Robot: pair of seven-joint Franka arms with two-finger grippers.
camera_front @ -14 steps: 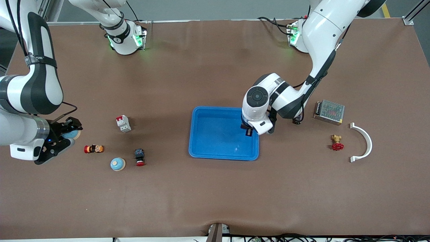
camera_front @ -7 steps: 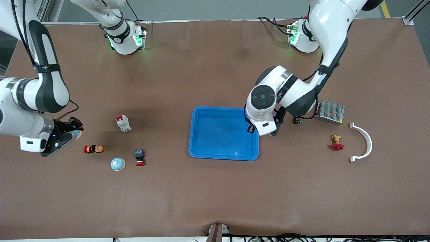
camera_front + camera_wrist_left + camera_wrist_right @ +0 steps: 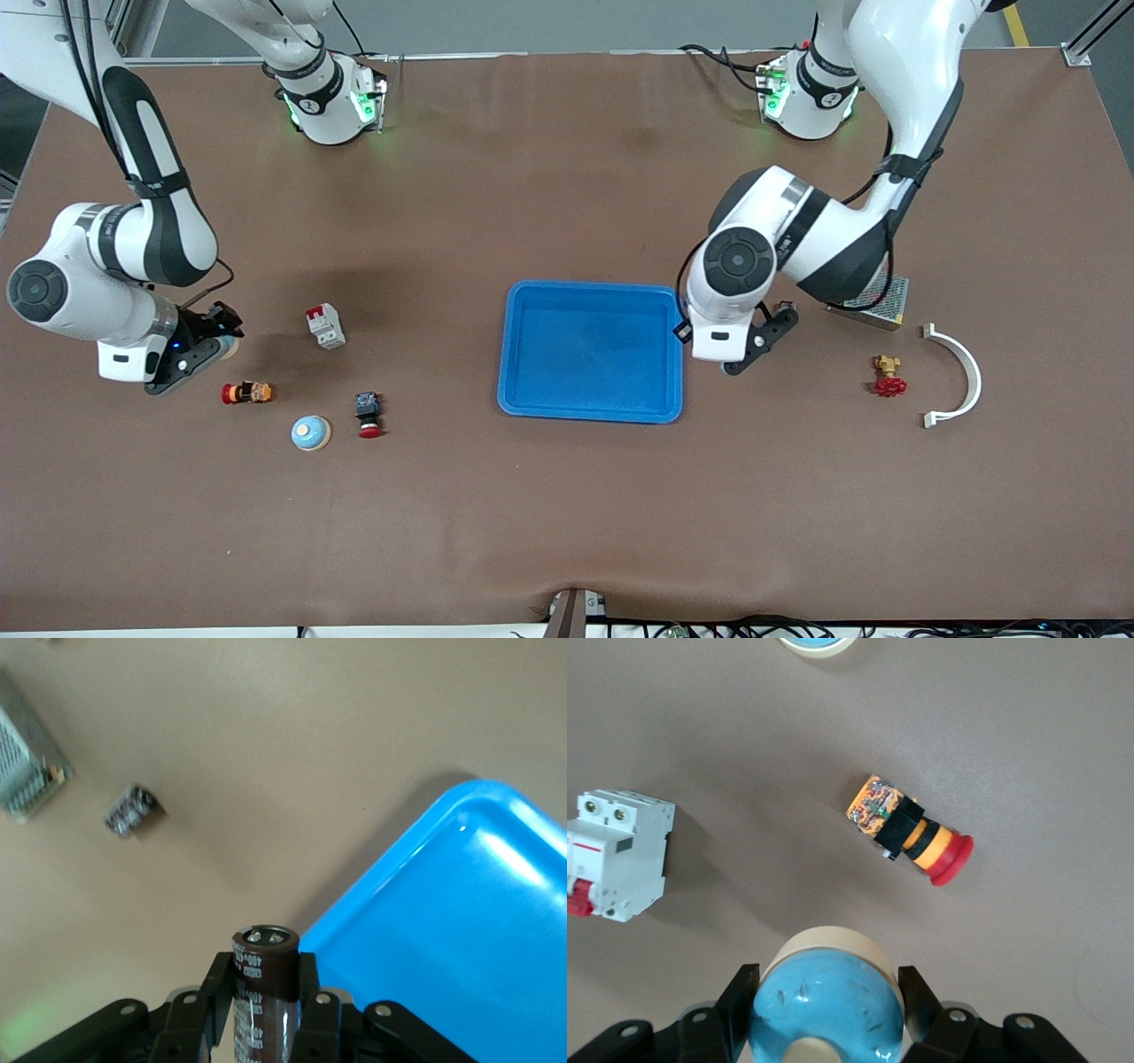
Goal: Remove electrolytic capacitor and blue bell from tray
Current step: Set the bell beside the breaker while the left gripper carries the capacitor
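Left gripper (image 3: 264, 1010) clamps our capacitor (image 3: 263, 979) above the blue tray (image 3: 591, 352) edge; right gripper (image 3: 828, 1014) grips our blue bell (image 3: 827, 1001) over the table (image 3: 567, 496).

We see a robotics lab: two bolted-down arms, a brown-covered tabletop (image 3: 567, 514), cables, and scattered electrical parts like a circuit breaker (image 3: 325, 325).
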